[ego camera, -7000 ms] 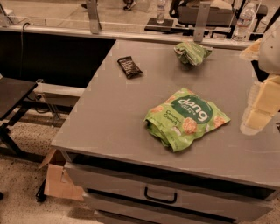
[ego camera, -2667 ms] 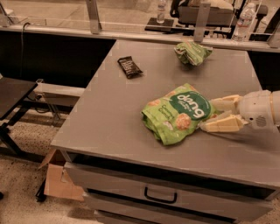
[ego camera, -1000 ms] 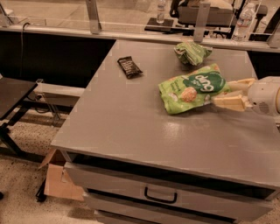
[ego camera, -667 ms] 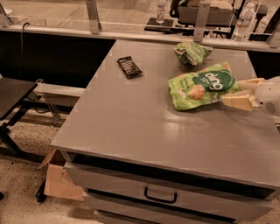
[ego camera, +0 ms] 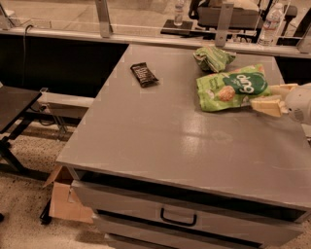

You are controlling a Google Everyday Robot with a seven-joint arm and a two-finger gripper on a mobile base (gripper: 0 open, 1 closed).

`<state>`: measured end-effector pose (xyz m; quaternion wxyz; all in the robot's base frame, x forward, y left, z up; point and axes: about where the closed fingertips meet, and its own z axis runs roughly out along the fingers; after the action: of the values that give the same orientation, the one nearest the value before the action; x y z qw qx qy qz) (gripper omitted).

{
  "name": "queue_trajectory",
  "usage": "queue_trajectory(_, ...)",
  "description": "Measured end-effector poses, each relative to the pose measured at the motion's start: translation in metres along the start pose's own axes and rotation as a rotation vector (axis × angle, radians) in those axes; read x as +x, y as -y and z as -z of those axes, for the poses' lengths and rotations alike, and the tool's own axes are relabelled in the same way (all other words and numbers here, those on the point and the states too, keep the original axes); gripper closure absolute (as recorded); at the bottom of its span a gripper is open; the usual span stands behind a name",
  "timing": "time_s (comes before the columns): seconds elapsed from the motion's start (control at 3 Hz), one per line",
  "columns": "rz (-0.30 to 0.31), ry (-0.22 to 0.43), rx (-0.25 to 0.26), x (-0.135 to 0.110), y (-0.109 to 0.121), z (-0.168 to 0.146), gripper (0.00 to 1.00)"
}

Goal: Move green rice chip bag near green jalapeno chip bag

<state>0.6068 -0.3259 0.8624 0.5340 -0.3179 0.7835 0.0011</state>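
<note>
Observation from my remote station, single camera view.

1. Gripper (ego camera: 262, 97): at the far right of the counter (ego camera: 160, 141), reaching in from the right edge of the view. Only its two cream fingers (ego camera: 266, 104) and part of a white rounded body are visible.
2. Jaws: narrow, one finger on each side of the right-hand edge of the rice chip bag (ego camera: 232, 88), pinching that edge.
3. Rice chip bag: lies on the back right part of the counter, printed face up, with the dark green logo oval toward the gripper side. I cannot tell whether its gripped end is raised off the surface.
4. Jalapeno chip bag (ego camera: 214, 57): crumpled, on the counter just behind the rice chip bag, toward the back edge. The two bags are just beside each other; I cannot tell whether they touch.
5. Black bar wrapper (ego camera: 144, 75): flat on the counter, well to the left of both bags.
6. Below the counter front: a drawer with a dark handle (ego camera: 178, 218).
7. On the floor at lower left: a cardboard box (ego camera: 65, 200).
8. Behind the counter: two clear bottles, one near centre (ego camera: 179, 11) and one at far right (ego camera: 271, 20).
</note>
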Motion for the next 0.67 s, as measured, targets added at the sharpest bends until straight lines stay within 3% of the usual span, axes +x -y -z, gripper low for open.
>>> queue_trajectory(0.33, 0.0, 0.021, 0.007, -0.006, 0.007, -0.016, 1.0)
queue_trajectory(0.67, -0.003, 0.019, 0.006, -0.008, 0.011, -0.026, 0.83)
